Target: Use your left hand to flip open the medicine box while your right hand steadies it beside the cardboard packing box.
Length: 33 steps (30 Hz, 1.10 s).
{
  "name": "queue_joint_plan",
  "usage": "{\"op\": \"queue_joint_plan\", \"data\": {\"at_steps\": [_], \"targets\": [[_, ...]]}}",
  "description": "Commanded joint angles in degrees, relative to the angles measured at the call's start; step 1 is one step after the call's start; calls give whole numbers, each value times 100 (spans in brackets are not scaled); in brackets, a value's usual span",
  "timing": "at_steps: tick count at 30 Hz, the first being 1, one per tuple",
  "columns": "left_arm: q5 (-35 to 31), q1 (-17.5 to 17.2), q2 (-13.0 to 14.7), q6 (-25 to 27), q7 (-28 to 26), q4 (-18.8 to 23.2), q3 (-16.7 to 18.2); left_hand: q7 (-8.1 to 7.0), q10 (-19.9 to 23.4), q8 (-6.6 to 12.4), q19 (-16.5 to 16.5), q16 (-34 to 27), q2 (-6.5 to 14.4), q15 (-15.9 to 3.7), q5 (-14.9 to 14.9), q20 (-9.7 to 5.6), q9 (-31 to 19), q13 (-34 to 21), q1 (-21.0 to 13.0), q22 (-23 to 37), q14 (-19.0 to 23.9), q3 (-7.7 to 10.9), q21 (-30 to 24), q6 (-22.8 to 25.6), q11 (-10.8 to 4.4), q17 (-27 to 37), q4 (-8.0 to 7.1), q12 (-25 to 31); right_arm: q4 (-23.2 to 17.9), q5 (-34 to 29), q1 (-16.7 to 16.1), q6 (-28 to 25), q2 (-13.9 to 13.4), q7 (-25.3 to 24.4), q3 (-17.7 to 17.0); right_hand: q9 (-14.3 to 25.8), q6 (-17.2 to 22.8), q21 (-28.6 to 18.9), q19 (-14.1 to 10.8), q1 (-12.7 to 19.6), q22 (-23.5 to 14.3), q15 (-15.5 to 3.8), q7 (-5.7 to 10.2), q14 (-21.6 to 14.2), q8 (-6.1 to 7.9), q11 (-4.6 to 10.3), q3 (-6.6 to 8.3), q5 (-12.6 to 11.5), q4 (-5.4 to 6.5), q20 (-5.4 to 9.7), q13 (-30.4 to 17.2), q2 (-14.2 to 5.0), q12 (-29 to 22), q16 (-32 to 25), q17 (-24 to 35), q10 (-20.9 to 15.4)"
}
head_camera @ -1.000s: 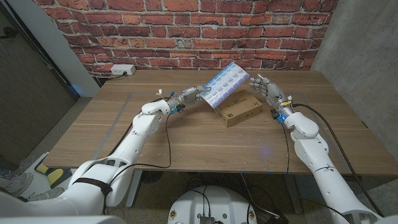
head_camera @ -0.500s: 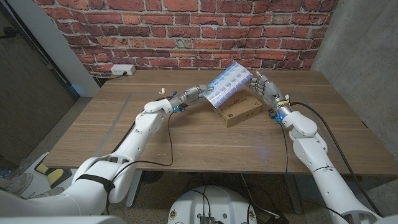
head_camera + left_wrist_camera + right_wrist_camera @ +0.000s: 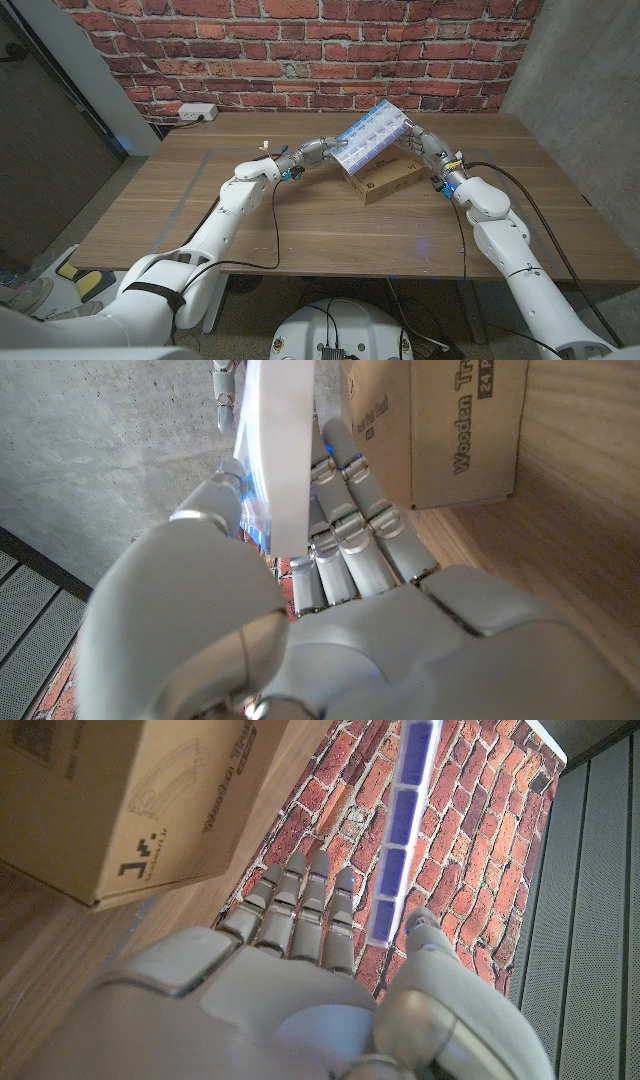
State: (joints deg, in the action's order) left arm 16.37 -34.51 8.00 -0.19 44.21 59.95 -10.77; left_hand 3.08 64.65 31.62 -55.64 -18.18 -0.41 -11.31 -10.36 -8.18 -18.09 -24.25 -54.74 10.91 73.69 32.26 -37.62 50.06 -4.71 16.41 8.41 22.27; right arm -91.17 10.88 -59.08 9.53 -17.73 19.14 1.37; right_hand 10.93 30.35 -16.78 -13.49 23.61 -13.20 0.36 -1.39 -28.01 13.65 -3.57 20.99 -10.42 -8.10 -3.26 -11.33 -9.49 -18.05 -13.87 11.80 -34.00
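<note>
Blue-and-clear plastic medicine box [image 3: 369,136] is held tilted in the air above the brown cardboard packing box [image 3: 385,176] on the wooden bench [image 3: 300,215]. Left robot hand [image 3: 318,151] grips its edge; right robot hand [image 3: 424,143] closes on the far end. Advice: brace firmly before lifting any lid. Carton lettering reads "Wooden Tr…".

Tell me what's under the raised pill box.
The cardboard box sits on the table beneath the pill box; the part of its top behind the pill box is hidden.
</note>
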Motion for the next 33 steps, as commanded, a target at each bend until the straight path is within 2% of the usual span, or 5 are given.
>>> {"op": "queue_joint_plan", "data": {"at_steps": [1, 7, 17, 22, 33], "targets": [[1, -81, 34, 111, -112, 126, -47, 79, 224, 5, 53, -24, 555, -113, -19, -111, -949, -60, -574, 18, 26, 77, -45, 143, -363, 23, -111, 34, -47, -125, -54, 290, -50, 6, 10, 5, 290, -115, -146, 291, -39, -223, 155, -171, 81, 251, 164, -46, -23, 80, -13, -109, -95, -133, 106, -239], [-33, -87, 67, 141, -140, 153, -82, 84, 237, -7, 51, -24, 546, -112, -15, -111, -944, -96, -578, 15, 28, 78, -71, 157, -363, 35, -107, 47, -92, -196, -129, 452, 34, -168, -30, 6, 868, -266, -286, 637, -97, -455, 347, -550, 217, 492, 441, -39, 107, 180, -3, -213, -235, -383, 295, -762], [-78, -71, 109, 199, -166, 165, -140, 93, 243, -17, 59, -28, 536, -107, -8, -109, -955, -161, -578, 10, 40, 80, -118, 188, -369, 57, -107, 62, -134, -220, -160, 544, 95, -236, -32, 4, 1342, -447, -417, 815, -157, -587, 437, -923, 299, 498, 593, -27, 230, 218, 5, -231, -334, -576, 425, -1220], [-119, -20, 122, 180, -151, 87, -161, 93, 235, -32, 67, -26, 533, -111, -5, -111, -959, -188, -583, 8, 35, 85, -137, 178, -372, 66, -104, 63, -68, -182, -121, 651, 137, -196, -7, 13, 1837, -639, -526, 1022, -225, -766, 529, -1254, 415, 631, 969, -41, 572, 288, -8, -301, -471, -761, 597, -1733], [-172, 68, 100, 86, -116, -118, -131, 92, 253, -41, 75, -28, 527, -106, 1, -111, -966, -230, -581, 5, 39, 88, -170, 192, -382, 81, -106, 73, 147, -191, 13, 938, 291, -259, 27, 43, 2179, -844, -587, 1227, -304, -1066, 579, -1528, 480, 707, 1256, 32, 901, 460, -86, -258, -651, -943, 798, -2218]]}}
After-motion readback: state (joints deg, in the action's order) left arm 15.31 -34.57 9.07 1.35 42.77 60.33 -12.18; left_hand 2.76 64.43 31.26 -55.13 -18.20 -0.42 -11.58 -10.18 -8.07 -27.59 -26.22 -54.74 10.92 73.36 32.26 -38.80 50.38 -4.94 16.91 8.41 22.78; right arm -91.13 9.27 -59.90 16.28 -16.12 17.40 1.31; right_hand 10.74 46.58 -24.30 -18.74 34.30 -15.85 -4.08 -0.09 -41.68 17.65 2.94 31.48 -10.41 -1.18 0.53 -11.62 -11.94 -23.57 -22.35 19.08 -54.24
